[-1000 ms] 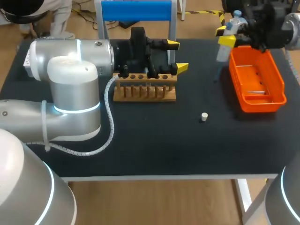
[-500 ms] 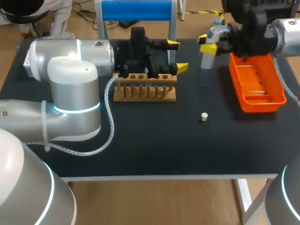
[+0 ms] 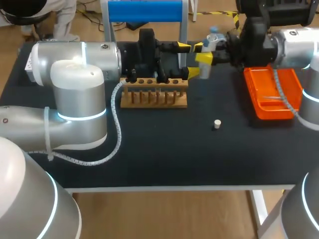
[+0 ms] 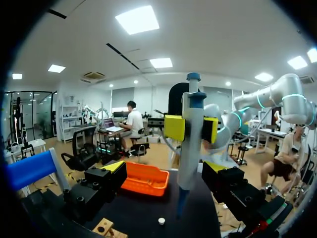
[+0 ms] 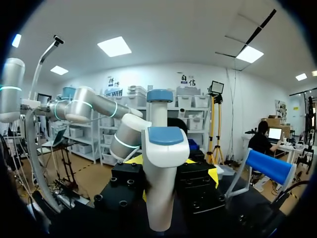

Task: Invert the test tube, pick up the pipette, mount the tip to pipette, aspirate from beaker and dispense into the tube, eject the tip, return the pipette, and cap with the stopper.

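Pipette (image 4: 190,139) was clamped upright in my right gripper (image 3: 203,53), just right of my left gripper (image 3: 188,59), whose fingers stood apart.

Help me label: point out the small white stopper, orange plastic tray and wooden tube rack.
small white stopper (image 3: 217,123), head view, top.
orange plastic tray (image 3: 269,113), head view, front wall.
wooden tube rack (image 3: 154,100), head view, front face.

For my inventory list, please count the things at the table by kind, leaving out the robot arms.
pipette: 1
wooden rack: 1
orange bin: 1
white stopper: 1
blue-topped stand: 1
Total: 5
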